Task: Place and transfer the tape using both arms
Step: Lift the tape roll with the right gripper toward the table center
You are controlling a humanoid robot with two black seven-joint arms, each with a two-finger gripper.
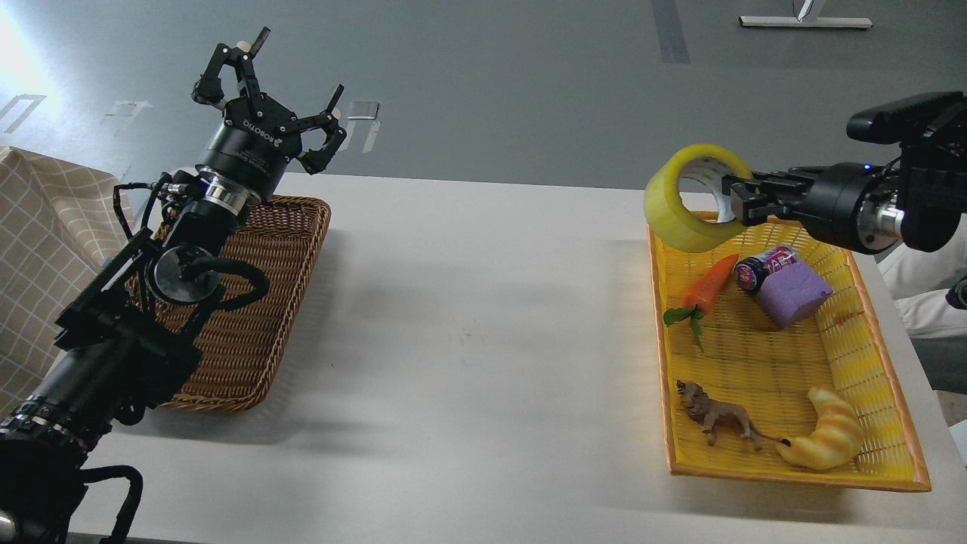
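Observation:
The tape [680, 211], a wide yellowish roll with a pale inner core, hangs in the air above the far left corner of the yellow basket [869, 317]. My right gripper [734, 200] comes in from the right and is shut on the roll's wall, with fingers through its hole. My left gripper [268, 94] is open and empty, raised above the far end of the brown wicker basket [257, 317] at the left.
In the yellow basket lie a toy carrot [710, 283], a small can [764, 266], a purple block [793, 295], a toy lion [718, 419] and a croissant toy [831, 438]. A checked cloth [38, 249] lies at the far left. The white table [483, 317] spans between the baskets.

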